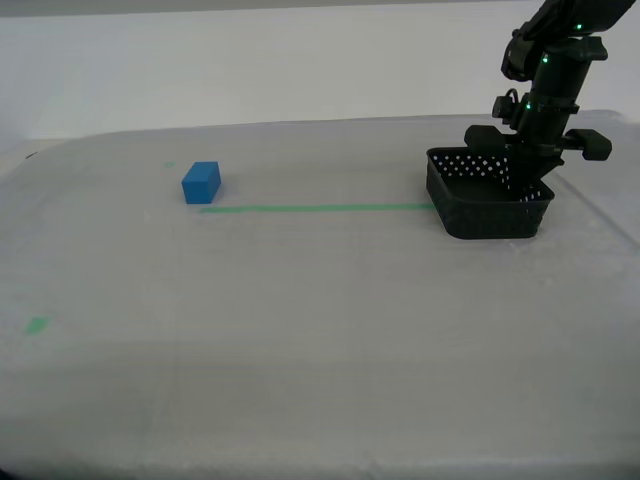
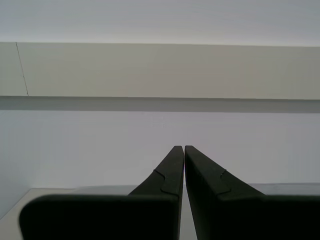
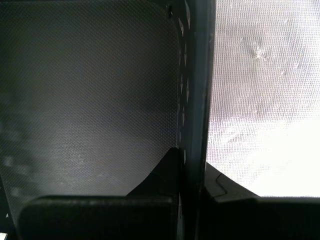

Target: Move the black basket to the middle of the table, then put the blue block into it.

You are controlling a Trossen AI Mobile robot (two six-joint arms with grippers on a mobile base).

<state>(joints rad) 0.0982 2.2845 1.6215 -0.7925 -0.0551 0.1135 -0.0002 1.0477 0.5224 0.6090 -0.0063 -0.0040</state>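
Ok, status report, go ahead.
My first gripper shut on the black basket wall. My second gripper shut, empty, off the table. Blue block untouched. Nothing between them.

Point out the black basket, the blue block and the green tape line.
black basket (image 1: 485,215): exterior view, front wall.
blue block (image 1: 200,184): exterior view, front face.
green tape line (image 1: 320,208): exterior view, mid-strip.

You cannot see the tips of my first gripper (image 1: 525,165) in the exterior view: they sit behind the far wall of the black basket (image 1: 487,205). The arm above it is cut off by the picture's top edge. My second gripper (image 2: 183,150) (pointed at a blank wall) never appears in the exterior view.
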